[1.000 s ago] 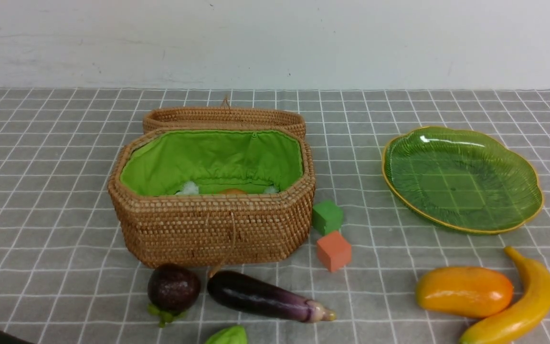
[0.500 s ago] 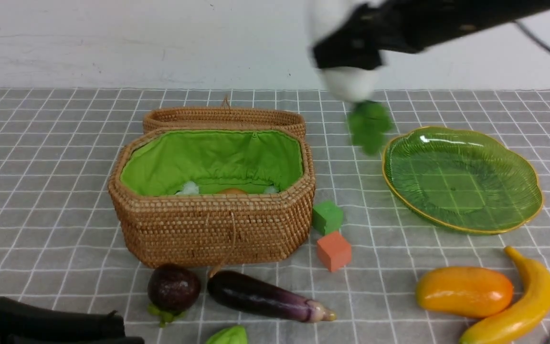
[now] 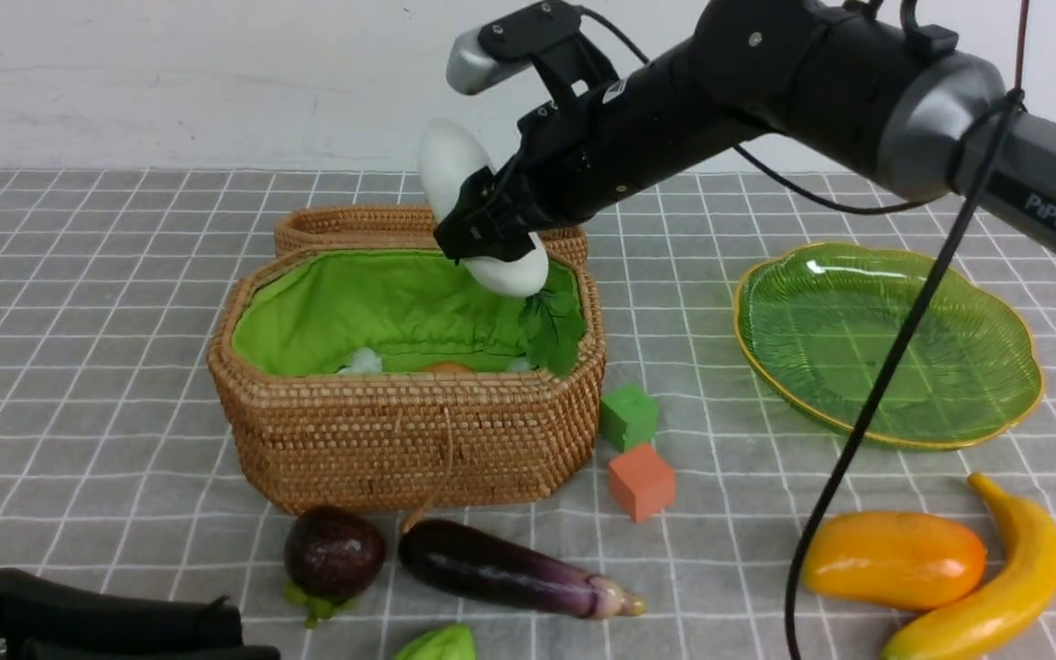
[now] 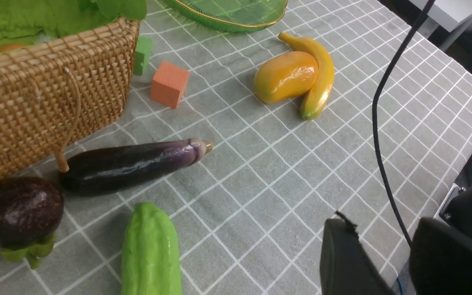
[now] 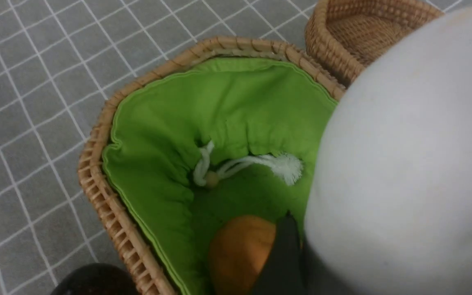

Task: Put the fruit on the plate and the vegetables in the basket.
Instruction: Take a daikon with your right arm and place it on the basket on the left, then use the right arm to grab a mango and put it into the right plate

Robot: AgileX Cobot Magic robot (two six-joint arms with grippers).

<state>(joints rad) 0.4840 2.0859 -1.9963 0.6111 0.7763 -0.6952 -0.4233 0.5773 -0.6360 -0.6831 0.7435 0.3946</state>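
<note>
My right gripper is opening around the white oblong vegetable over the right part of the open basket. Its dark green leaves hang inside the lining. In the right wrist view the white vegetable fills the right side, above a round tan-orange vegetable in the basket. The green plate holds nothing. The banana and orange-yellow fruit lie at the front right. The dark purple fruit, eggplant and light green piece lie before the basket. My left gripper is open and holds nothing, at the front left.
A green cube and an orange cube sit just right of the basket. The basket's lid lies open behind it. A black cable hangs from the right arm across the plate. The table's edge is near my left gripper.
The right arm swung from the far right to over the basket, carrying the white vegetable with its leaves. The left arm barely moved at the front left.
</note>
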